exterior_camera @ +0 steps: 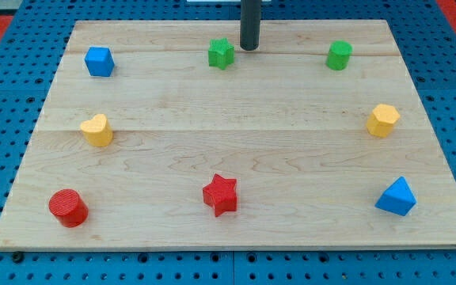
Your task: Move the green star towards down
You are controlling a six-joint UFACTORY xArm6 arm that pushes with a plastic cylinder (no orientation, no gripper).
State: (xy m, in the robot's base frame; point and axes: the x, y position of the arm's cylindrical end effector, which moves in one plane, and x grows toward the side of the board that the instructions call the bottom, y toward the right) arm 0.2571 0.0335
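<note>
While my tip [249,47] stands near the view's top, just beside the green star [221,54] on its right and apart from it, the step in hand looks like getting behind the block; a clean push would call for rounding to the star's top side, centring there, then driving straight toward the view's bottom; no pincer exists on this rod, so nothing is spread or pinched; small, bright green, five-pointed and resting flat, the star sits near the wooden board's [228,150] top edge, with the red star [220,195] far below.
</note>
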